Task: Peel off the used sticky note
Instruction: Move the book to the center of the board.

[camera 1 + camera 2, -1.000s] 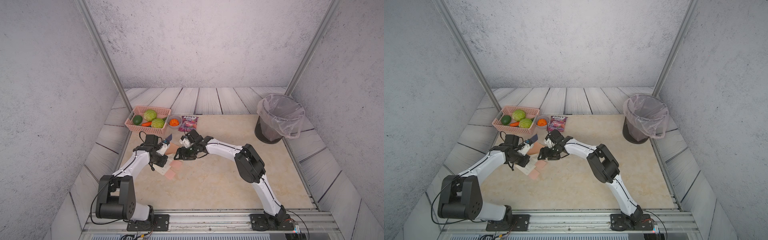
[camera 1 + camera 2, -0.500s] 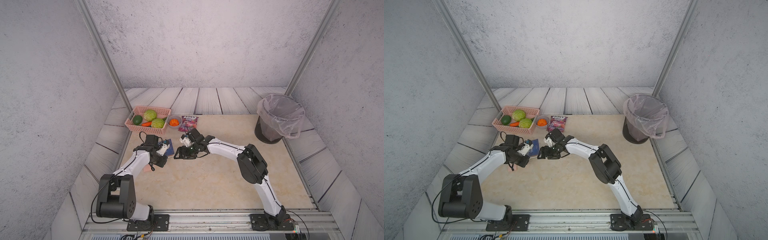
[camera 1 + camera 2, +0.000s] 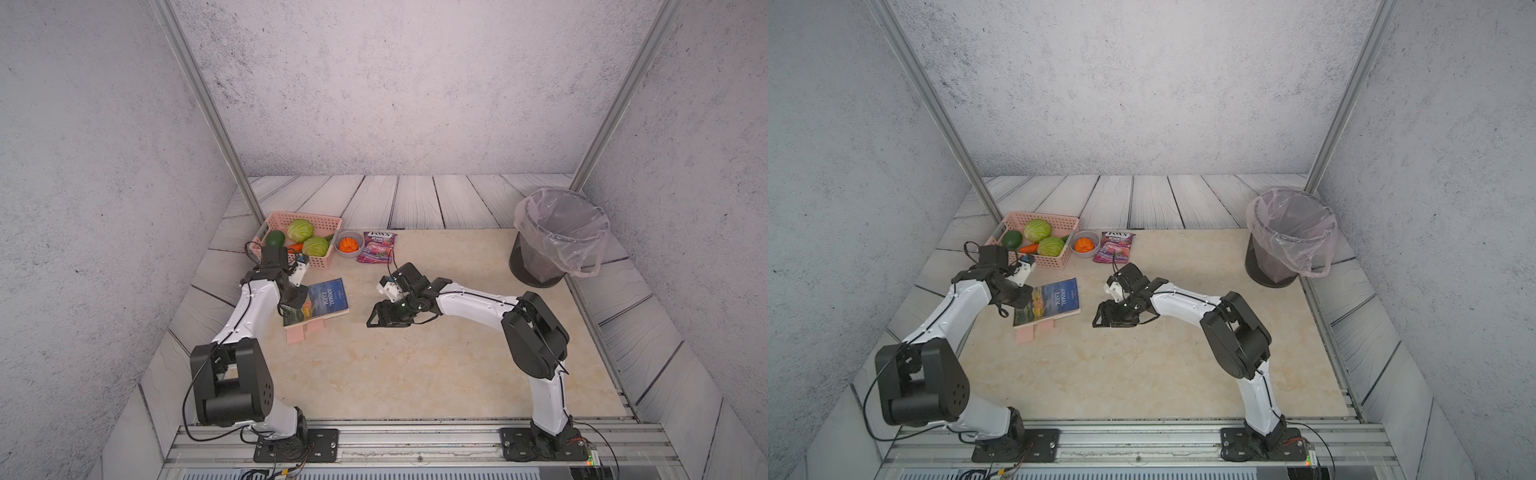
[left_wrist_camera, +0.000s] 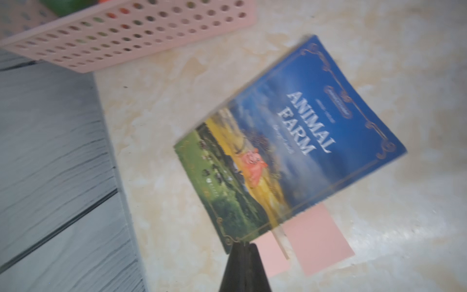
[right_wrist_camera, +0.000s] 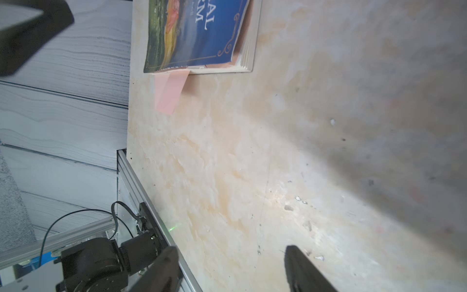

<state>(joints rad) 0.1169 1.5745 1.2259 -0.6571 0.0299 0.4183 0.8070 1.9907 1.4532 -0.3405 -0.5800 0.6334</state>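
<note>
**Left jaws shut above the book's corner, right jaws apart and empty**

The left gripper [image 4: 243,252] has its fingers pressed together, with the tip above the lower corner of the book [image 4: 290,141] cover. I cannot tell whether it pinches anything. The right gripper [image 5: 231,249] is spread wide and holds nothing, low over the beige table [image 3: 415,365], well apart from the book. 2 pink slips poke out of the book's page edge: the sticky note [image 4: 317,240] and a narrower note [image 4: 271,255] just beside the lower corner. Behind them are a pink basket [image 3: 320,261], a snack bag [image 3: 376,247], a lined bin [image 3: 557,245] and grey walls.
</note>
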